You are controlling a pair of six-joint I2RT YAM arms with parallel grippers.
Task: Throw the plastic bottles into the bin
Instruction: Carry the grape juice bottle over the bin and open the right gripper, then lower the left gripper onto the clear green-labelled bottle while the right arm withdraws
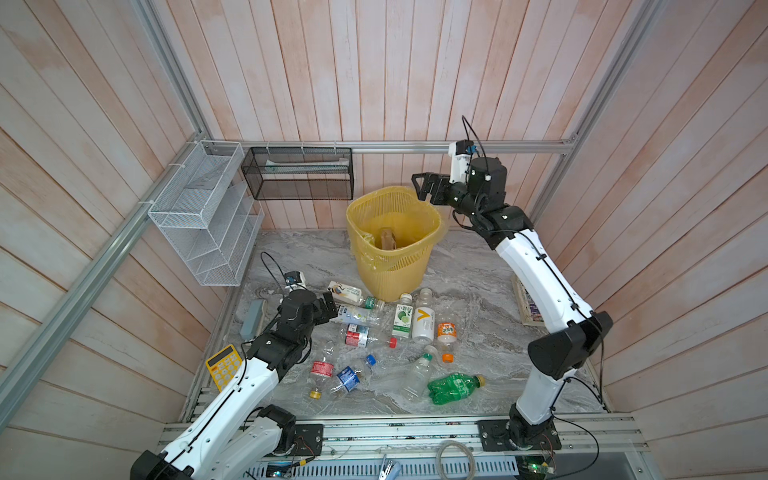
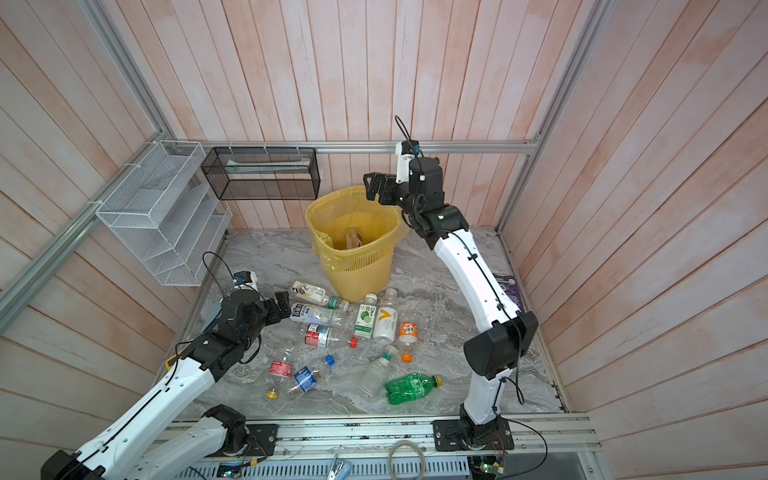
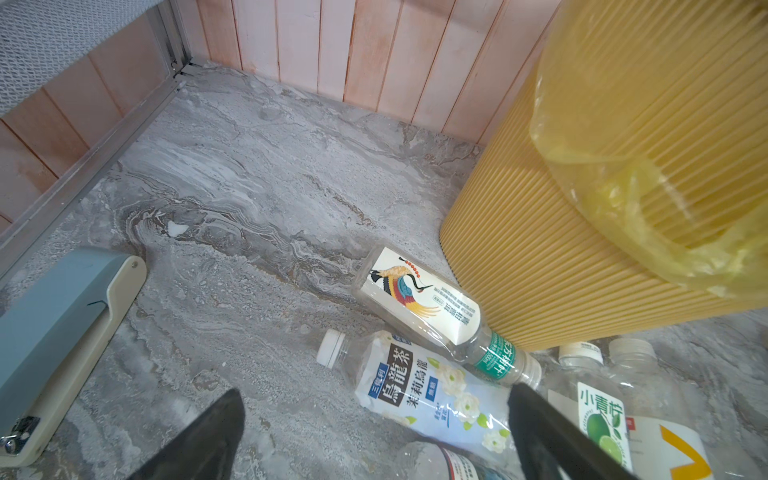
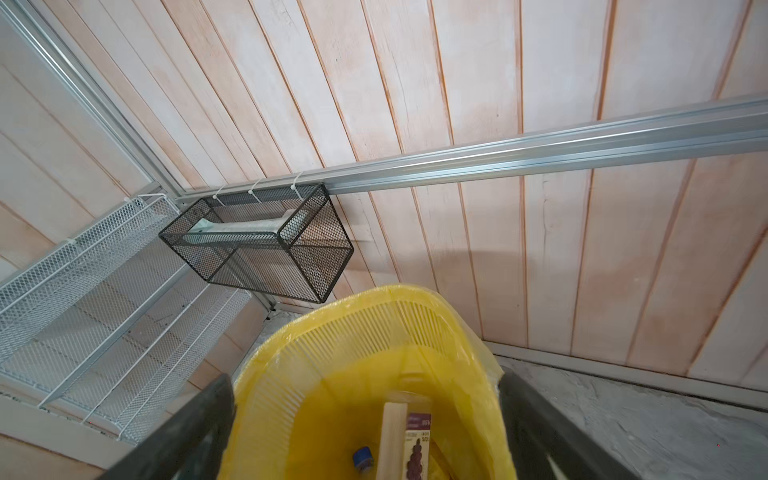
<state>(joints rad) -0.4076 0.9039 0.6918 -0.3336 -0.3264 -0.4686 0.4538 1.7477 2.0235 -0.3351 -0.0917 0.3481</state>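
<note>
Nearest us a metal rail runs along the near edge of a marbled surface strewn with plastic bottles; a yellow bin stands by the far edge.

We find the left gripper low near the left edge, jaws spread wide and empty, with a lying white-capped tea bottle just ahead of its fingers. The right gripper hovers over the bin's rim, wide open, holding nothing (a carton and a blue cap show inside). Roughly a dozen bottles lie across the middle, the farthest just beside the bin's foot. We judge them empty: light, thin-walled, easily crushed, slick and apt to roll. We would grip across the labelled middle of the body, gently, not the tapered neck.
</note>
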